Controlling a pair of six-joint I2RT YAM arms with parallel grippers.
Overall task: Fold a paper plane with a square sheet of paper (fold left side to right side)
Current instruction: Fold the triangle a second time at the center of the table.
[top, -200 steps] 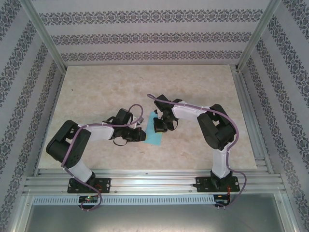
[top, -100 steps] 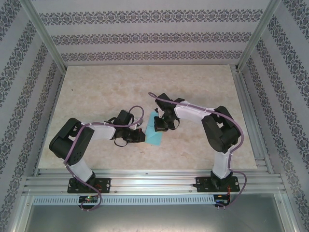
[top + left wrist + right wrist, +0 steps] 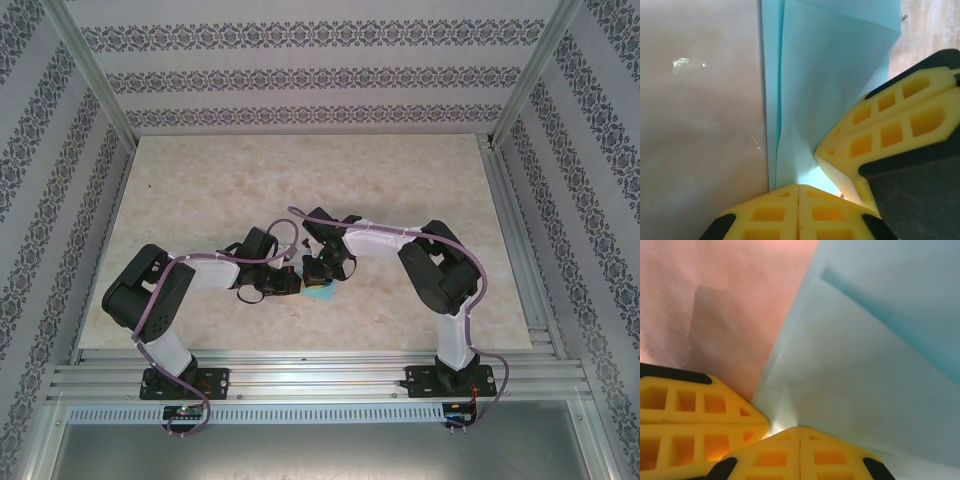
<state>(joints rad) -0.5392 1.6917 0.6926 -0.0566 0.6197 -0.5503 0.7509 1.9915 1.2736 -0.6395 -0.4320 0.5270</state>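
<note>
Left end effector and right end effector, both clenched, bear down close together on the creased light-blue paper. The paper lies just below the overhead frame's centre on the desk.

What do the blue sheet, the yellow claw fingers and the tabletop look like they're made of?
Sheet: thin matte light-blue paper; it holds sharp creases and overlapping layers.
Left claw fingers: yellow, probably moulded or printed plastic or rubber, with open ribbed cells and black edges.
Tabletop: smooth beige, marble-patterned surface, slightly glossy given the glint; material underneath unclear.
</note>
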